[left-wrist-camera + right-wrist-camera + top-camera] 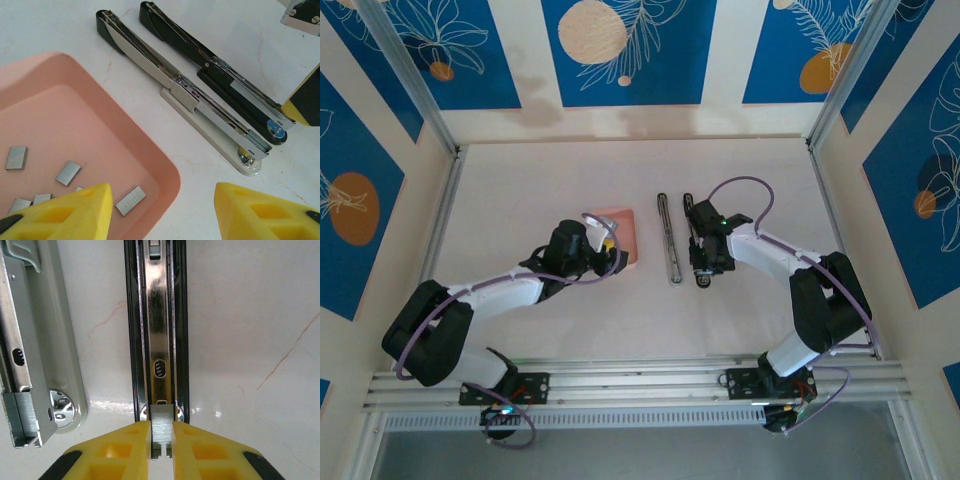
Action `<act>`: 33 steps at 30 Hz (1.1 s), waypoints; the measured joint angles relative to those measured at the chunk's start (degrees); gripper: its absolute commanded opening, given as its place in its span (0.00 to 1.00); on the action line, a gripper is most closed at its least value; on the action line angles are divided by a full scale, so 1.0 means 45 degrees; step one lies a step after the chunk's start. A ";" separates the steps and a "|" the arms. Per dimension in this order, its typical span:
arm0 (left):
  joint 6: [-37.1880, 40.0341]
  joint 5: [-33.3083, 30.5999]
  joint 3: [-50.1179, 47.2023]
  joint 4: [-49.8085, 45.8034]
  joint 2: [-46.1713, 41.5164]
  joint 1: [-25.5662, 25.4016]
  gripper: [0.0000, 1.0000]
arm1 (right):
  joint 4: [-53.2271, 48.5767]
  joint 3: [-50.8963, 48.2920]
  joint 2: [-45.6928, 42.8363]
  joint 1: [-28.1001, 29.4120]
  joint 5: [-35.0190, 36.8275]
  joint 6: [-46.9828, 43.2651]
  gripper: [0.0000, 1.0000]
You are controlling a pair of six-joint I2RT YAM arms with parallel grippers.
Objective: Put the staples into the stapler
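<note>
While our right claw (161, 440) pinches a single staple strip (161, 422) between its yellow pads, the strip sits at the near end of the black stapler (160, 315). That stapler lies opened flat on the table (250, 315), its shiny channel facing up. A pale stapler (35, 340) lies just beside it, also opened.

Our left claw (162, 205) hangs with its jaws spread and nothing between them, over the corner of a pink tray (75, 62). More staples (68, 172) lie loose in that tray.

We judge the step in hand to be seating the strip in the channel. The next move seems to call for lining the strip up squarely between the rails, letting go, and then closing the stapler.
</note>
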 measured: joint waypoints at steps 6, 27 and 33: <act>0.0005 0.0005 0.0000 0.0000 0.0000 -0.0005 0.56 | -0.0170 0.0000 0.0005 0.0000 -0.0209 0.0180 0.15; 0.0000 0.0005 -0.0005 0.0010 -0.0029 -0.0010 0.56 | -0.1103 -0.0384 -0.0631 0.0379 -0.0301 0.1127 0.16; 0.0000 0.0000 -0.0092 0.0146 -0.0121 -0.0010 0.57 | -0.1627 0.0107 -0.0996 0.0204 -0.0287 0.1020 0.35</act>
